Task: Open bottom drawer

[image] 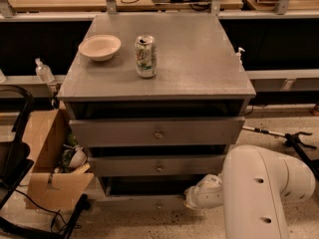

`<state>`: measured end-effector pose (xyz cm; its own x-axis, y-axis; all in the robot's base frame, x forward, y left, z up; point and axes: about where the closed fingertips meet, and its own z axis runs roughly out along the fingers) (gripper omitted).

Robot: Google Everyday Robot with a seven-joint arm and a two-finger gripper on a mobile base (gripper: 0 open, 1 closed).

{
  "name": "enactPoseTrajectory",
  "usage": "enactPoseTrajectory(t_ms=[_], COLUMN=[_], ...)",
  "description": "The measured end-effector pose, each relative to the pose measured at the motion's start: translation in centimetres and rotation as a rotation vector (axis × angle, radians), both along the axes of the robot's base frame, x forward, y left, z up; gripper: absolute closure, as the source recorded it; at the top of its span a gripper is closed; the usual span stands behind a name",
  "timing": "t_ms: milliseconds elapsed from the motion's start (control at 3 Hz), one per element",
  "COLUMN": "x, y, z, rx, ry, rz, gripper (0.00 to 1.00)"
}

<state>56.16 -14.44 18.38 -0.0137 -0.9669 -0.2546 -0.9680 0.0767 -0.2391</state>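
The grey cabinet (199,59) has three drawer fronts stacked below its top. The bottom drawer (134,202) has the slimmest front panel, just above the floor, with a dark gap above it. Its small round knob (158,202) sits at the panel's centre. My white arm (259,193) reaches in from the lower right. The gripper (192,199) is at the right end of the bottom drawer's front, close against it. The wrist housing hides how it meets the panel.
A white bowl (99,47) and a silver soda can (145,57) stand on the cabinet top. An open cardboard box (47,158) with clutter sits on the floor at the left, beside a black frame (12,158). A tool (289,138) lies on the floor at the right.
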Motion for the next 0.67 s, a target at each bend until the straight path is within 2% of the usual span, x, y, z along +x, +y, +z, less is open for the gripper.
enactPoseTrajectory(t_ms=[333, 667], x=[-2.17, -2.14], y=[0.36, 0.37], z=[-0.27, -0.03], rx=[0.018, 0.018], ry=[0.024, 0.024], rz=[0.017, 0.017], gripper=[1.0, 1.0])
